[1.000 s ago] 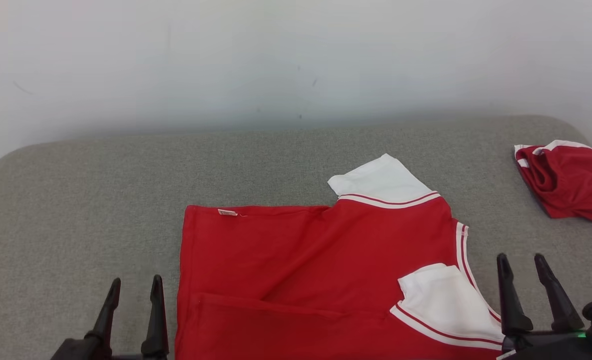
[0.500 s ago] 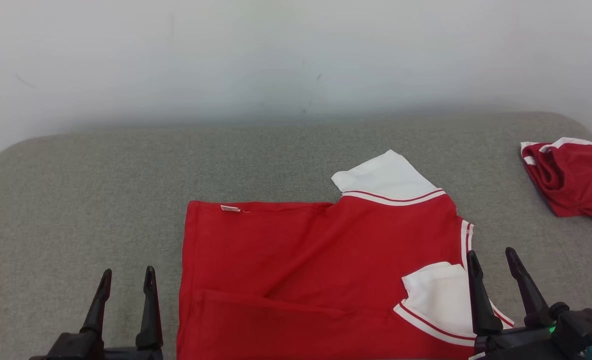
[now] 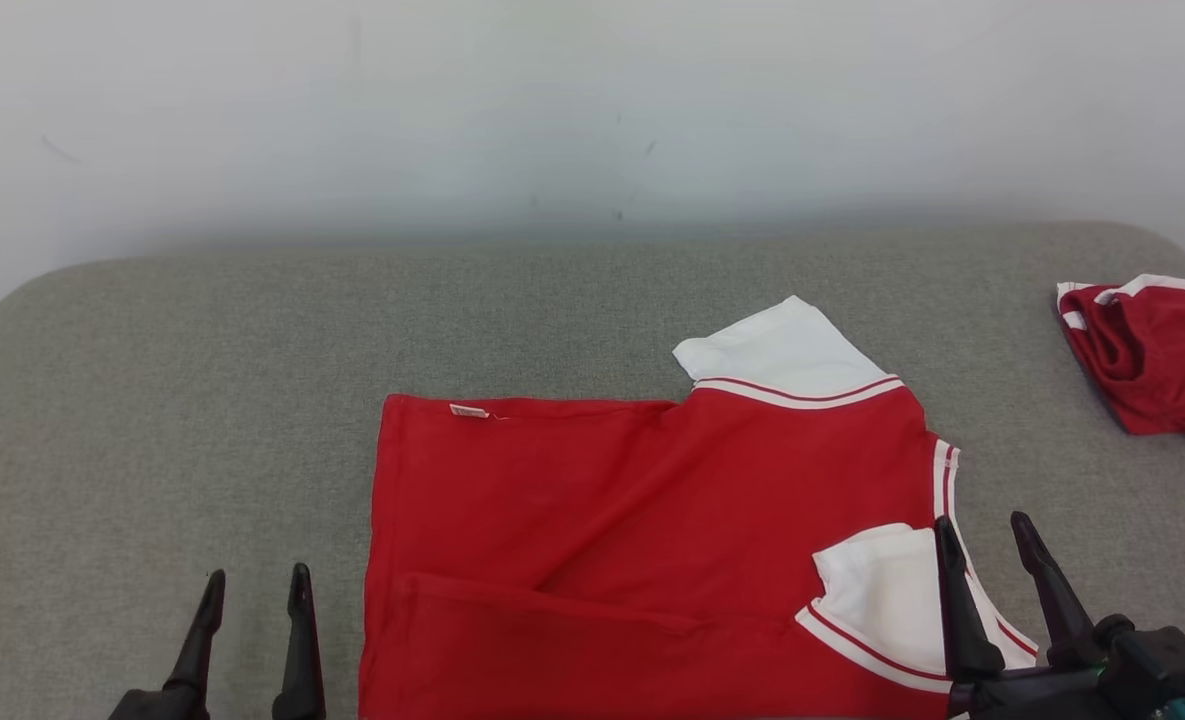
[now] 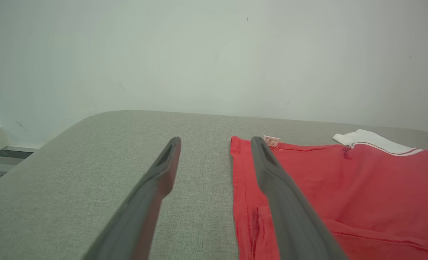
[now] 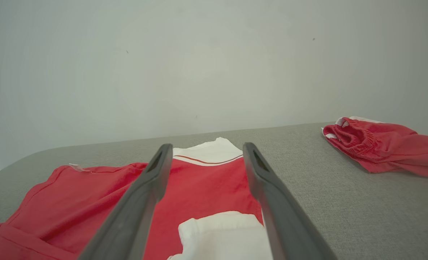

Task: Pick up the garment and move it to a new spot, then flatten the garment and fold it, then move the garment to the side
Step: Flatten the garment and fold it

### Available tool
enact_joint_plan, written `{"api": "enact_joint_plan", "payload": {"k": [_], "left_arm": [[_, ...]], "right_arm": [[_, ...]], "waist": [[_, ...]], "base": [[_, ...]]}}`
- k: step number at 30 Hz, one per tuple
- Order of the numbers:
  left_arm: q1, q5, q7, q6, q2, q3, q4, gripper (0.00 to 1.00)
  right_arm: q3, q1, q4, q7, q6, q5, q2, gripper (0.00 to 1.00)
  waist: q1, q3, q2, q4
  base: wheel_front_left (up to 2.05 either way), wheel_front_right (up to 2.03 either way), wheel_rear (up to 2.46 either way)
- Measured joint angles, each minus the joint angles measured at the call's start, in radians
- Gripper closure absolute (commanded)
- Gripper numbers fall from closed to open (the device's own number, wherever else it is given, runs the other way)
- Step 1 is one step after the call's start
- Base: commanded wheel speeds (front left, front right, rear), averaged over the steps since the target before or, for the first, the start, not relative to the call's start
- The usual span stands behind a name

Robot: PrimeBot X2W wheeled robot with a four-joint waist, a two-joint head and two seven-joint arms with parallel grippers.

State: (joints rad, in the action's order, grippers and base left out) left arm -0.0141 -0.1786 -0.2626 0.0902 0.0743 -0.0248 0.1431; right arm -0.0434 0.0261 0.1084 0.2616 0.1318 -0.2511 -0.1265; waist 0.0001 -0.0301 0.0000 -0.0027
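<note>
The garment [image 3: 602,520] is a red shirt with white sleeves, lying mostly flat on the grey cushion [image 3: 202,400], its near hem doubled over. My left gripper [image 3: 257,588] stands open just left of the shirt's left edge, nothing between its fingers. In the left wrist view the garment [image 4: 325,187] lies to the right of the open left gripper [image 4: 215,141]. My right gripper [image 3: 984,532] is open over the near white sleeve and striped neckline. The right wrist view shows the garment [image 5: 91,195] and its white sleeve under the open right gripper [image 5: 206,148].
A second red and white piece of clothing [image 3: 1152,360] lies bunched at the cushion's far right, also seen as a red bundle [image 5: 380,148] in the right wrist view. A pale wall [image 3: 592,120] rises behind the cushion. Bare grey surface lies left of the shirt.
My right gripper has shifted left from beside the shirt to over its near white sleeve. The left gripper has drawn back slightly toward the bottom edge. The camera has turned a little.
</note>
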Motion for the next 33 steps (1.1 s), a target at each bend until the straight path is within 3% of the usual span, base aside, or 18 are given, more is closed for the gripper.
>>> {"api": "enact_joint_plan", "payload": {"k": [4, 11, 22, 33], "left_arm": [[0.031, -0.006, 0.0, 0.015, 0.008, -0.001, 0.043, 0.0], [0.249, -0.067, 0.059, 0.034, 0.099, 0.034, 0.124, 0.0], [0.649, -0.314, 0.337, 0.041, 0.243, 0.298, 0.252, 0.0], [0.873, -0.509, 0.59, 0.041, 0.311, 0.546, 0.34, 0.0]], "right_arm": [[-0.008, -0.037, 0.029, -0.006, 0.0, -0.032, -0.021, 0.0], [-0.017, -0.243, 0.127, -0.135, 0.0, -0.117, -0.126, 0.0], [-0.143, -0.636, 0.353, -0.294, 0.0, -0.175, -0.227, 0.0], [-0.316, -0.933, 0.611, -0.372, 0.0, -0.238, -0.256, 0.0]], "waist": [[0.0, -0.016, 0.0, -0.003], [0.0001, -0.073, 0.0001, -0.009], [0.0002, -0.215, 0.0003, -0.005], [0.0002, -0.348, 0.0002, 0.013]], "base": [[0.0, 0.0, 0.0], [0.0, 0.0, 0.0], [0.0, 0.0, 0.0], [0.0, 0.0, 0.0]]}}
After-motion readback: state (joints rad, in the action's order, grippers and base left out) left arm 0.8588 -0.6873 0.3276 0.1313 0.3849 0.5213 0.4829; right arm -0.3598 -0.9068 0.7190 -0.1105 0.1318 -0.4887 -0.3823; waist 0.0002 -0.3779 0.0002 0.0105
